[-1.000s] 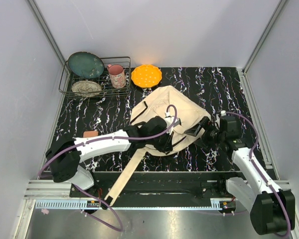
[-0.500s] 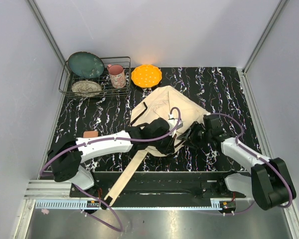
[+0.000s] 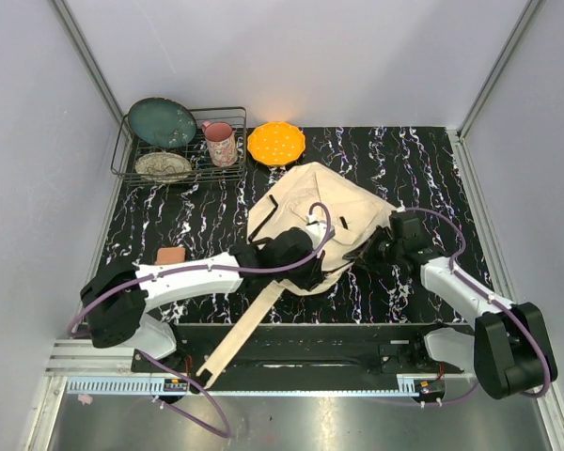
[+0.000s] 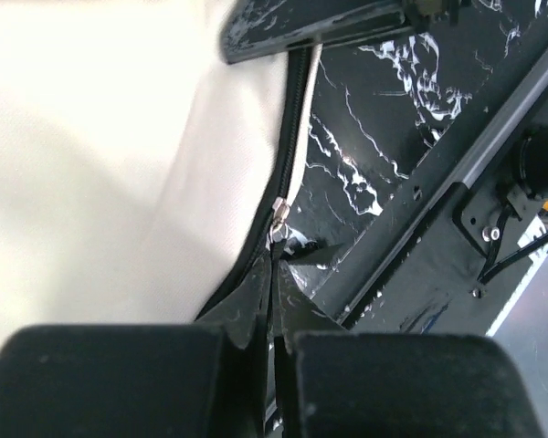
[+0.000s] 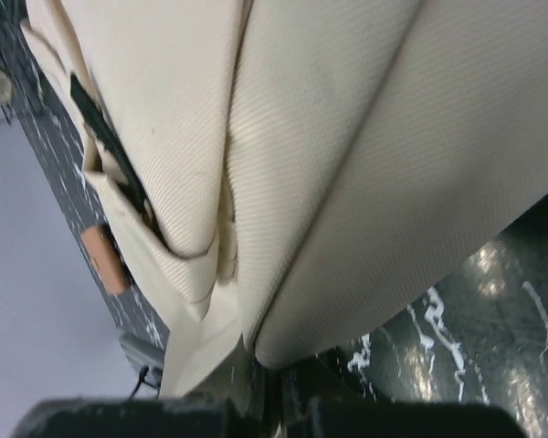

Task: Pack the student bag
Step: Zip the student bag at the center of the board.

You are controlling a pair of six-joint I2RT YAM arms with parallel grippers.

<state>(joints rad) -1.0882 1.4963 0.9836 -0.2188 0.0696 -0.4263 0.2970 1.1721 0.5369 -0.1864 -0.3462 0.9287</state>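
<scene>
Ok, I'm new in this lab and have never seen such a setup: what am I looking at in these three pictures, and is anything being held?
These are two robot arms bolted at the near edge of a black marbled table, each ending in a two-finger gripper. The wide picture comes from a fixed camera overhead: left arm, right arm. The other two come from cameras on the wrists. On the table lie a cream canvas backpack, a wire dish rack holding a teal plate and a pink mug, an orange dish and a small orange block. The left gripper is shut, apparently on the backpack's zipper pull; the right gripper is shut on a fold of its canvas.
</scene>
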